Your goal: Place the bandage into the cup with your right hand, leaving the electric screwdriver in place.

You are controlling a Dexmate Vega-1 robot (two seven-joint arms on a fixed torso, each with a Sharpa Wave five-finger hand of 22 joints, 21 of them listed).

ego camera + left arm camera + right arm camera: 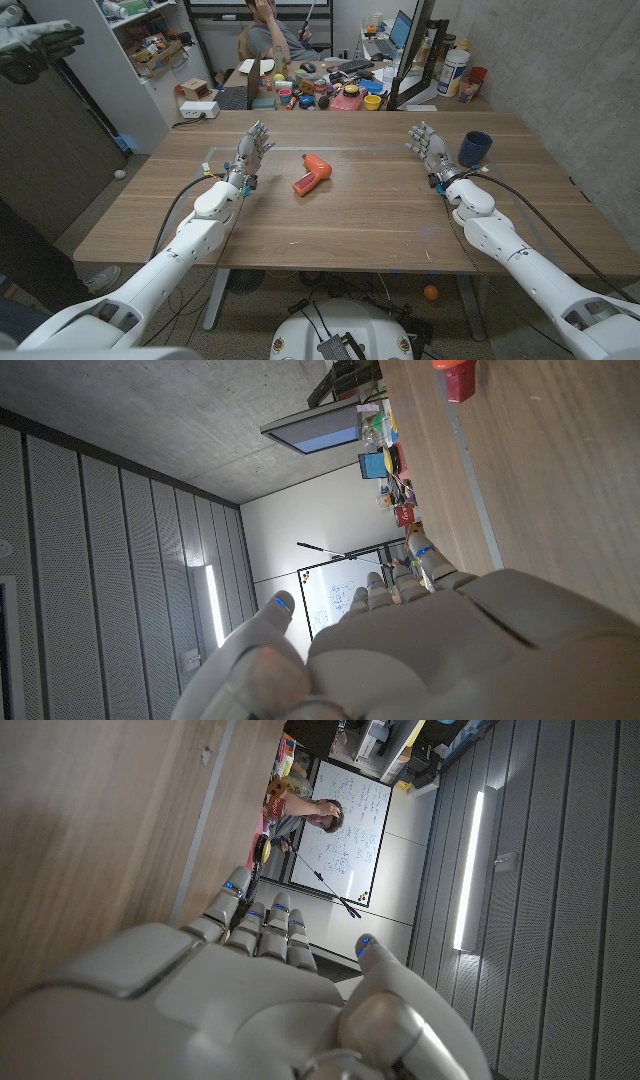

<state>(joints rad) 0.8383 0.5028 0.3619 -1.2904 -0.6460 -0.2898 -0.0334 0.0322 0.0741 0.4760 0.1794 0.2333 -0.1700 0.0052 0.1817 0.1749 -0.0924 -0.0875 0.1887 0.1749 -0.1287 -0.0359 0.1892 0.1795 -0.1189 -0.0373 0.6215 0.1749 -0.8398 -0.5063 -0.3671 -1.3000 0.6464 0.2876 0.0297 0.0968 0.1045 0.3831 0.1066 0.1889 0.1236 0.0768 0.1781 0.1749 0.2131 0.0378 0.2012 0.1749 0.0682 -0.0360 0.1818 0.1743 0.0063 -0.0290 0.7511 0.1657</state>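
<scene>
An orange electric screwdriver (311, 174) lies on the wooden table (350, 225) a little left of the middle; its orange end also shows in the left wrist view (455, 372). A dark blue cup (475, 147) stands upright at the far right. My right hand (427, 147) is open just left of the cup, fingers apart and pointing away, holding nothing; the right wrist view shows its palm side. My left hand (250, 150) is open to the left of the screwdriver, apart from it, and empty; its palm side fills the lower left wrist view (400, 650).
Behind the table a second desk (320, 90) carries several colourful small objects and a keyboard. A person (270, 35) sits behind it, before a whiteboard in the right wrist view (318, 812). A shelf unit (150, 60) stands at the back left.
</scene>
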